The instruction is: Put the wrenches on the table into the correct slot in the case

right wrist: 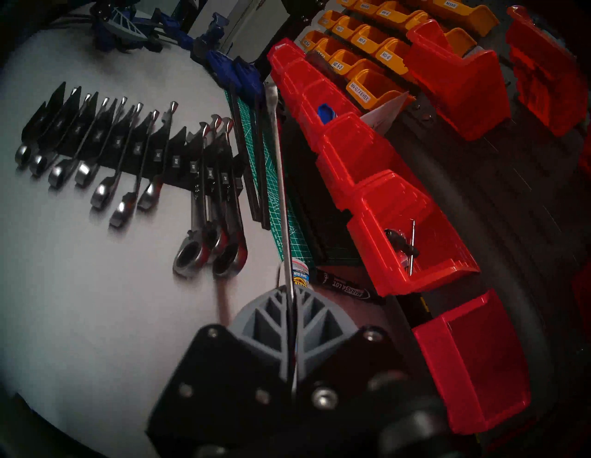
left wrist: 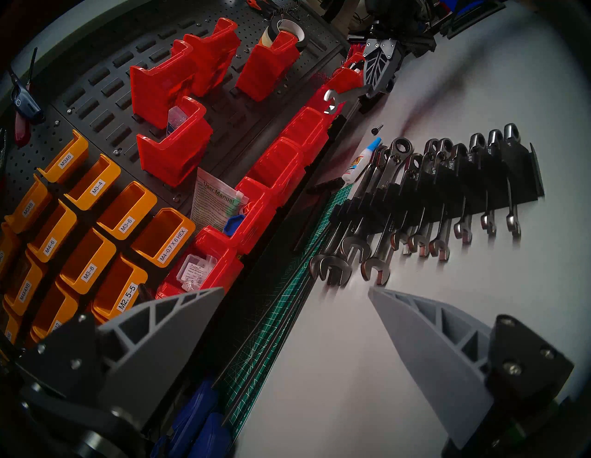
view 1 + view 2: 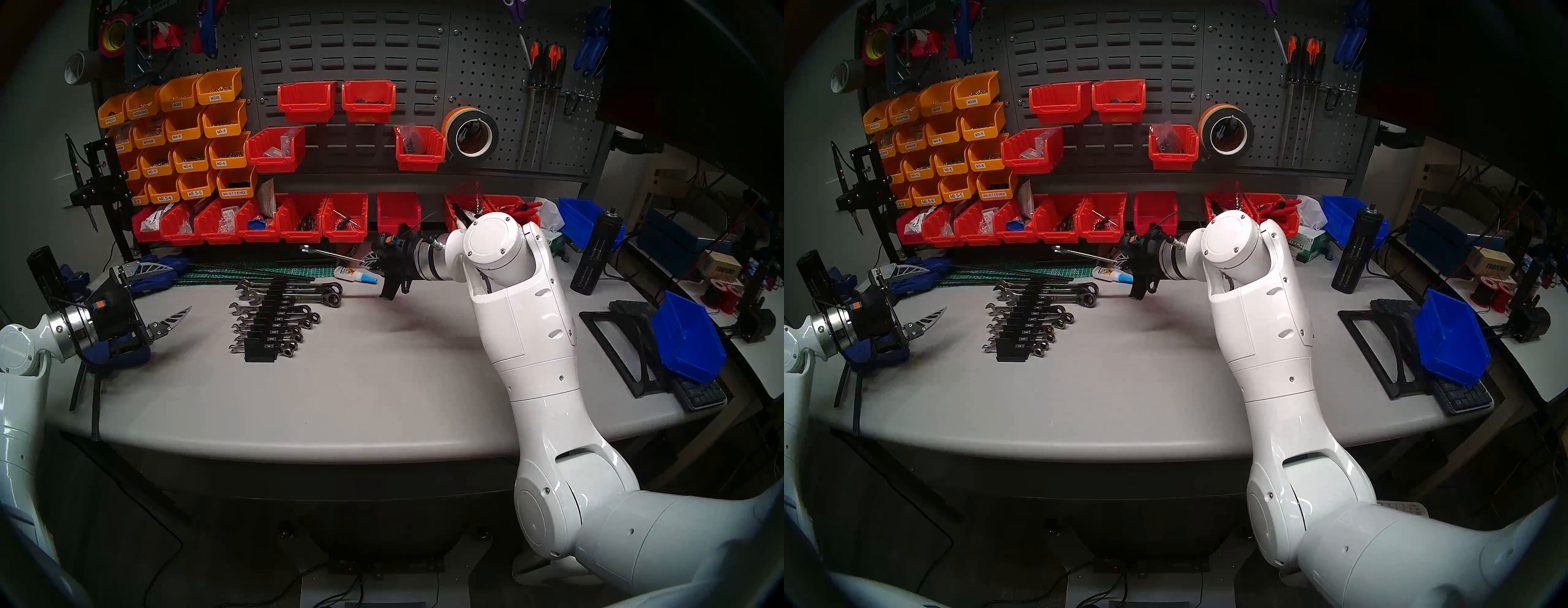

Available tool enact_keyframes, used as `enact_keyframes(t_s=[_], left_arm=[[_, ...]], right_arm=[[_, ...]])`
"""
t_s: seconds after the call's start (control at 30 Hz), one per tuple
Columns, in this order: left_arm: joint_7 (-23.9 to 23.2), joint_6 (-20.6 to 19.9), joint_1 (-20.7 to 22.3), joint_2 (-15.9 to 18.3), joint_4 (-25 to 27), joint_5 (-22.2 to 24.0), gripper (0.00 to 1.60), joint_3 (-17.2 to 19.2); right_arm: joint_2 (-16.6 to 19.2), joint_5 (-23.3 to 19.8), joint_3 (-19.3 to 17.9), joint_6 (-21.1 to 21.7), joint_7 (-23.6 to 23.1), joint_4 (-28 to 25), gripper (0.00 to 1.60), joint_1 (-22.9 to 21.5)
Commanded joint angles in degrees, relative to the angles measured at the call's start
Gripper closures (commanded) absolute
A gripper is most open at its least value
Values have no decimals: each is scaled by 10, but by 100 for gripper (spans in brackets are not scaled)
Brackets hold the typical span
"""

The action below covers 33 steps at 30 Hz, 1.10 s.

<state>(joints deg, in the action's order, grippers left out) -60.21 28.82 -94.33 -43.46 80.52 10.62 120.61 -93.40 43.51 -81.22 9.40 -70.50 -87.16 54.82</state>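
Wrench (image 1: 277, 166) clamped in right claw (image 1: 292, 307), above table; left claw (image 2: 294, 323) agape.

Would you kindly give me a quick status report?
Right tool shut on wrench, held above table. Left tool open, empty. Rack nearly full. Glue bottle nearby.

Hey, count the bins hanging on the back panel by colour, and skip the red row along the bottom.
Yellow bins: 16
Red bins: 4
Total: 20
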Motion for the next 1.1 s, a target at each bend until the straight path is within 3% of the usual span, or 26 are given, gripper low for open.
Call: enact_keyframes(t_s=[0.0,0.33,0.67,1.07], left_arm=[[4,-1,12,7,7,7,0,10],[4,-1,12,7,7,8,0,10],[4,0,12,7,7,7,0,10],[4,-1,12,7,7,8,0,11]], right_arm=[[-22,-14,4,40,-57,17,160,-70],[-24,-9,11,60,-114,63,160,-106],[-41,-4,16,58,-117,97,160,-136],[-55,-8,35,39,-114,187,160,-182]])
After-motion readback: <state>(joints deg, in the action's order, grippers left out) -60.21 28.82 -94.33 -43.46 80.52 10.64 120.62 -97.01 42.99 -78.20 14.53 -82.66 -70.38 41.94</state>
